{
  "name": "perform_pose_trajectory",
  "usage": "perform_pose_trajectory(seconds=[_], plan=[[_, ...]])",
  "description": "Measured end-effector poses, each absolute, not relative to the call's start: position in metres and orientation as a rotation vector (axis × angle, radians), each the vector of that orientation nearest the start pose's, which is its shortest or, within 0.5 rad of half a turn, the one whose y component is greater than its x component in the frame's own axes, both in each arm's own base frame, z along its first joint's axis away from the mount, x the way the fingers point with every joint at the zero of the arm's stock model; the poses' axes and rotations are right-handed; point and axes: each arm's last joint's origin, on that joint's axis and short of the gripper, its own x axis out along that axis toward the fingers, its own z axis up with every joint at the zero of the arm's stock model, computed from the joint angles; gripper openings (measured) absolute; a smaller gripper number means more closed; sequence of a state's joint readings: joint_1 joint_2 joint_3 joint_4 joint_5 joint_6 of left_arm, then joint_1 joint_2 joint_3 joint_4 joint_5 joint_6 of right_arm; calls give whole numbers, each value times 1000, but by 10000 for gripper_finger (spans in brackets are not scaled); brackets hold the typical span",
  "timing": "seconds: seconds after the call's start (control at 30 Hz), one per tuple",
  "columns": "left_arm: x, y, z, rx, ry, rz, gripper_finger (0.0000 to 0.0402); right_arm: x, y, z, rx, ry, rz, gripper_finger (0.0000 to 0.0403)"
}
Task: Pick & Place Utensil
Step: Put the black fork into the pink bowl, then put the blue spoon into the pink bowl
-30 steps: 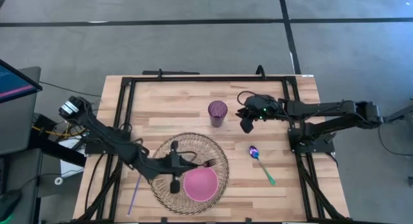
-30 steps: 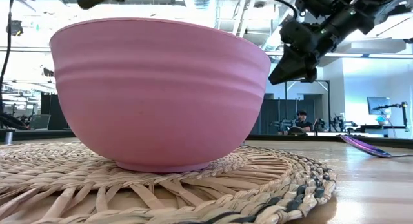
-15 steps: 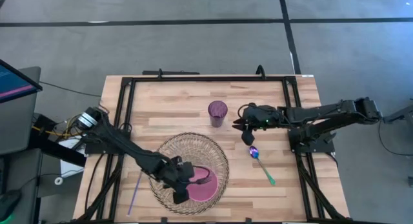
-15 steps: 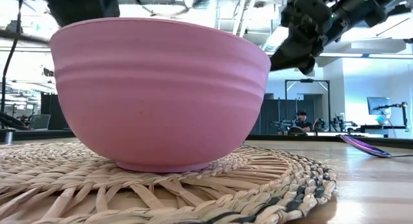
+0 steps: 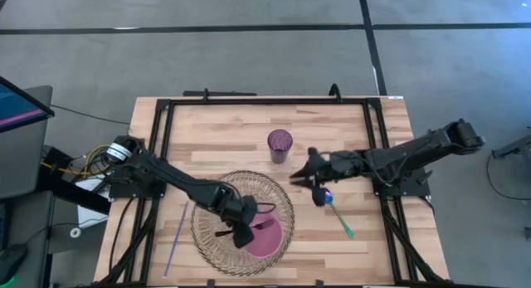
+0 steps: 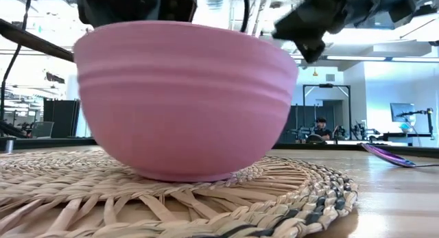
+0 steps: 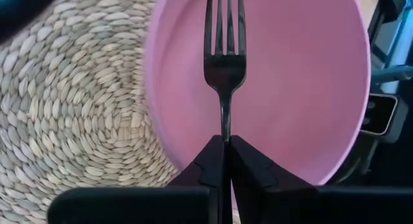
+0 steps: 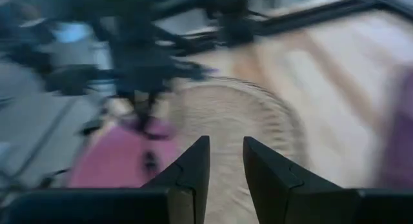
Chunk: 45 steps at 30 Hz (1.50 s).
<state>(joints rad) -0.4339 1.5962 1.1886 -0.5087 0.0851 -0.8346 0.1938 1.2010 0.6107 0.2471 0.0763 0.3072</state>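
Note:
My left gripper [image 5: 246, 231] is shut on a dark fork [image 7: 224, 50] over the pink bowl [image 5: 270, 239], which stands on the round woven mat [image 5: 224, 197]. The fork's tines [image 7: 224, 24] reach over the bowl's inside [image 7: 290, 88]; whether they touch it I cannot tell. My right gripper [image 5: 305, 178] is open and empty, just left of the bowl end of an iridescent spoon [image 5: 336, 212] that lies flat on the table. In the low view the bowl [image 6: 185, 108] fills the front, with my right gripper [image 6: 309, 25] above and behind it. My left gripper pinches the fork's handle [image 7: 223, 135] between its two fingers, which point down across the fork. The tines stick out to one side of the fingertips, over the bowl. The fork is lifted clear of the mat.
A purple cup [image 5: 280, 145] stands upright behind the mat. A thin purple straw [image 5: 176, 238] lies on the table left of the mat. A black frame [image 5: 265, 101] runs round the wooden table top. There is bare wood at the far left and near right.
My left gripper has lowered the fork over the bowl. The bowl has shifted a little to the right on the mat. My right gripper has gone from beside the cup toward the near edge and left, toward the spoon's bowl end.

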Motion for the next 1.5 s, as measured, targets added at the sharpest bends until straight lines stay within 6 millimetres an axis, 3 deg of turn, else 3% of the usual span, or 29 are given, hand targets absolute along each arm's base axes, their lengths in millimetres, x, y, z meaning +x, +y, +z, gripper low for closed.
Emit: perform_pose_trajectory(seconds=[0.23, 0.57, 0.77, 0.93, 1.5], plan=[[305, -140, 246, -629, 1057, -69, 17, 262, 81, 214, 275, 356, 363, 87], [306, -140, 247, -636, 1064, -88, 25, 291, 105, 161, 257, 444, 397, 87], [307, -139, 247, -599, 1047, -114, 43, 311, 112, 145, 252, 489, 389, 87], [310, -138, 249, -594, 1010, -135, 52, 320, 115, 139, 251, 504, 387, 87], [317, -134, 266, -631, 874, -182, 54, 318, 116, 143, 299, 522, 434, 87]])
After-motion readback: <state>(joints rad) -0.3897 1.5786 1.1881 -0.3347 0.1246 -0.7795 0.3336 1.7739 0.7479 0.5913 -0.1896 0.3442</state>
